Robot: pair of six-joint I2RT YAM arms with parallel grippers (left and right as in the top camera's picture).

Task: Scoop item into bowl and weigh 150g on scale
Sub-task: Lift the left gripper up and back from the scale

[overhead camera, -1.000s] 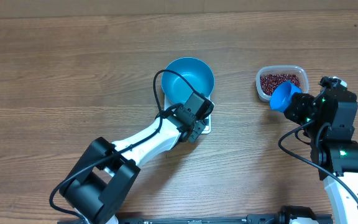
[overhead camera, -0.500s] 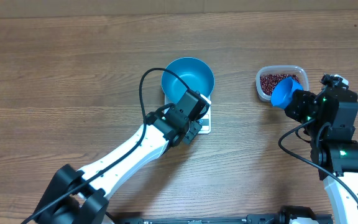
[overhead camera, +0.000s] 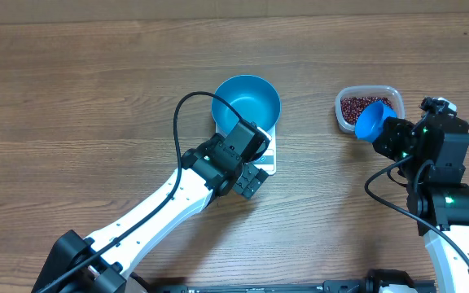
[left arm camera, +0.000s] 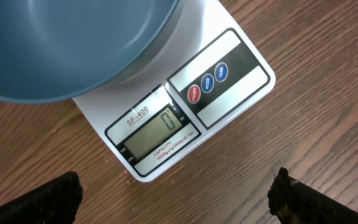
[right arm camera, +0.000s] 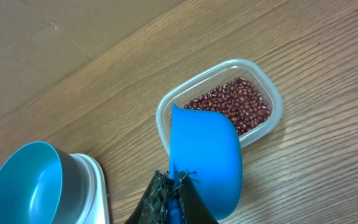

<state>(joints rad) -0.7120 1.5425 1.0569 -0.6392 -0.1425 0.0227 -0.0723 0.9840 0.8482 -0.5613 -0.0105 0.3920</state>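
Note:
The blue bowl (overhead camera: 246, 102) stands empty on the white scale (overhead camera: 270, 156). In the left wrist view the scale (left arm camera: 229, 93) shows its display reading 0 and three round buttons, with the bowl (left arm camera: 61, 43) above them. My left gripper (overhead camera: 250, 182) hovers open just in front of the scale's button edge; its fingertips (left arm camera: 58, 196) are spread wide over bare wood, nothing between them. My right gripper (right arm camera: 178, 194) is shut on the handle of a blue scoop (right arm camera: 204, 152), held over the near edge of the clear tub (right arm camera: 164, 115) of red-brown beans (right arm camera: 232, 106).
The tub (overhead camera: 342, 99) sits at the right of the table, a short gap from the scale. The left arm's cable (overhead camera: 179, 122) loops above the wood left of the bowl. Bare wooden table (overhead camera: 72, 98) lies all around.
The left gripper went from shut to wide open and drew back from the scale's buttons toward the table's front. The scoop shifted slightly toward the tub, then held still.

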